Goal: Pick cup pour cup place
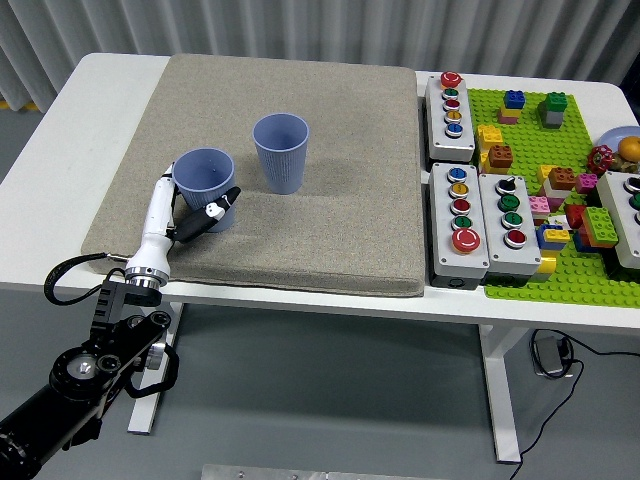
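Two blue-grey ribbed cups stand upright on the beige mat [330,200]. The left cup [204,175] is near the mat's front left. The other cup [281,148] stands a little behind it and to its right. My left hand [200,216] reaches in from the lower left on a white and black forearm. Its fingers [222,203] curl around the lower part of the left cup, hiding the cup's base. Both cups look empty from above. My right arm does not show.
Right of the mat stand grey button boxes [459,218] with coloured buttons. Beyond them lies a green baseplate [560,270] with several toy bricks. A black cable [62,275] loops off the table's front left edge.
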Available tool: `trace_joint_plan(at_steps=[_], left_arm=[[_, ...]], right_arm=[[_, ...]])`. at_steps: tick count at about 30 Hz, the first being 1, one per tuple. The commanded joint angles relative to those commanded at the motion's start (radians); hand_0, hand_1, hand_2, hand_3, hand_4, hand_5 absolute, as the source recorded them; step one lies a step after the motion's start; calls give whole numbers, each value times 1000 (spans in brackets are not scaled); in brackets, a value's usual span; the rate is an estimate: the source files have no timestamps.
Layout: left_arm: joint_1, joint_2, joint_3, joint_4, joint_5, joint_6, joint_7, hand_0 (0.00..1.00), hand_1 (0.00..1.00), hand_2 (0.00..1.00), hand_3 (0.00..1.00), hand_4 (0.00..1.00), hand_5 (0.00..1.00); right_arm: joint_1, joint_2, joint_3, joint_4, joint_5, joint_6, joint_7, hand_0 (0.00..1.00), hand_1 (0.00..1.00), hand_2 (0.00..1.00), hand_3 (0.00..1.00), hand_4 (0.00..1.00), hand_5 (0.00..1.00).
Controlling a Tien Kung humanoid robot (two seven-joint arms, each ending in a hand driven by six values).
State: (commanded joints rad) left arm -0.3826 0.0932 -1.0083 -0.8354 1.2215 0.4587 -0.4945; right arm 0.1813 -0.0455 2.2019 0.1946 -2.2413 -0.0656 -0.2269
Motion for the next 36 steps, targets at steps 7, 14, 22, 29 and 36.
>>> trace_joint_plan(at_steps=[7, 14, 22, 29, 36], left_arm=[[14, 0, -21, -19, 16, -17, 2, 732, 756, 943, 998, 998, 587], [31, 6, -43, -49, 24, -32, 5, 806, 826, 998, 998, 998, 637], [45, 9, -64, -74, 36, -34, 7, 911, 929, 998, 998, 998, 691], [61, 13, -88, -113, 52, -33, 11, 928, 942, 998, 998, 998, 697], [77, 21, -128, -188, 76, -30, 16, 925, 945, 998, 998, 998, 709]], right_arm=[[0, 0, 3, 0, -3, 0, 1, 688, 653, 582, 578, 2, 160], [-1, 0, 3, 0, -4, 1, 1, 688, 653, 582, 578, 2, 160], [-6, 0, 5, 0, -10, 3, 1, 689, 653, 582, 577, 2, 160], [-10, 0, 8, 0, -16, 4, 1, 689, 653, 582, 578, 2, 159], [-10, -1, 8, 0, -15, 5, 1, 689, 653, 582, 578, 2, 157]])
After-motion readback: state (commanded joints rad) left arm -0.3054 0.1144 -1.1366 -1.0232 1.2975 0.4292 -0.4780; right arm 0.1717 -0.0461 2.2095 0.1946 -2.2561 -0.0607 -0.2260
